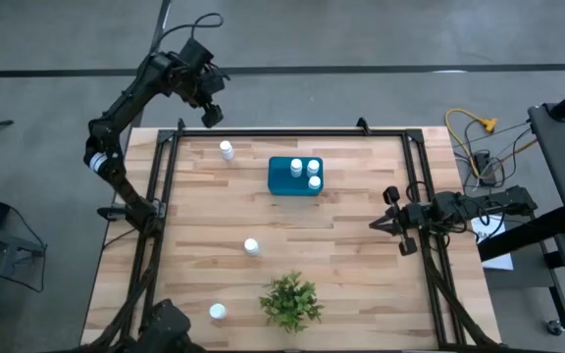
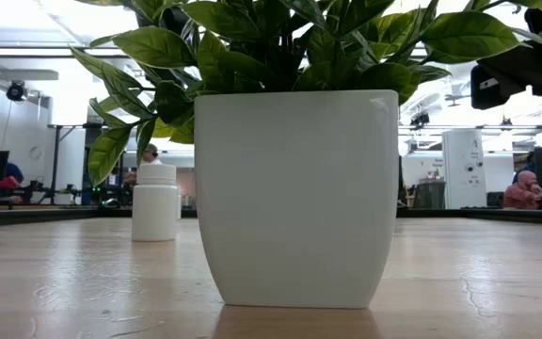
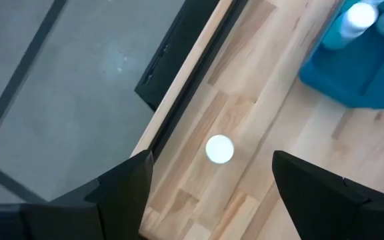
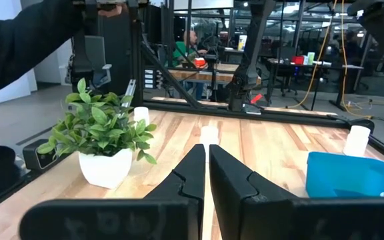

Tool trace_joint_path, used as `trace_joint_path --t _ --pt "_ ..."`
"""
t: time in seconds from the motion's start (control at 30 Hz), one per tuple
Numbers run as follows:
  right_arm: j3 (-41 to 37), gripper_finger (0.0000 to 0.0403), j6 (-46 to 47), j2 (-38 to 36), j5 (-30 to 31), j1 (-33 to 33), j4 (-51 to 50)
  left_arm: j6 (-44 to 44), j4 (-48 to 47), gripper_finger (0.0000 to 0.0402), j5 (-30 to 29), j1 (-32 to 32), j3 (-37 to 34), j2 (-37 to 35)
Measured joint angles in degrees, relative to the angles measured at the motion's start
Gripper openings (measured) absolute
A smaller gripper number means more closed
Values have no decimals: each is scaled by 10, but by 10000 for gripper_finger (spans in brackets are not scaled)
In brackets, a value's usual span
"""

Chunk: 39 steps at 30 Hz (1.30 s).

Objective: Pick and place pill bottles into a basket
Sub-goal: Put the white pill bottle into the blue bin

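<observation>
Bright even light; window glare behind plant [image 2: 290, 56]; left-wrist view soft

Table [image 1: 341, 235] pale wood planks, matt; basket [image 1: 282, 178] smooth teal plastic; plant pot [image 2: 294, 198] smooth white.

Teal basket [image 1: 286, 178] holding three white-capped pill bottles [image 1: 306, 171], three more upright on the desk, one [image 1: 227, 150] below the left jaws

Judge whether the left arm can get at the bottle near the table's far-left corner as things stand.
Probably yes. The left hand hangs open just beyond the table's edge near that bottle, which stands alone on bare wood, apart from the basket, with nothing between them.
</observation>
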Motion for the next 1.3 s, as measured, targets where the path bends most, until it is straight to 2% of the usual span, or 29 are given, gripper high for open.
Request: trace_joint_path --t 0.13,0.3,0.4,0.5,0.63,0.7,0.97,1.3 --pt "0 12 0 0 0 0 0 0 8 290 -10 -1 6 3" --pt "0 12 0 0 0 0 0 -24 24 290 -92 -6 4 1" --pt "0 12 0 0 0 0 0 -48 23 290 -110 -5 3 0" --pt "0 12 0 0 0 0 0 -31 23 290 -92 -5 -1 -1" --pt "0 12 0 0 0 0 0 -32 23 290 -1 -6 -6 7" --pt "0 12 0 0 0 0 0 -32 22 290 18 -6 -11 13" --pt "0 12 0 0 0 0 0 -43 -16 290 20 -6 -28 52" --pt "0 12 0 0 0 0 0 -62 -16 290 17 -17 -29 98"
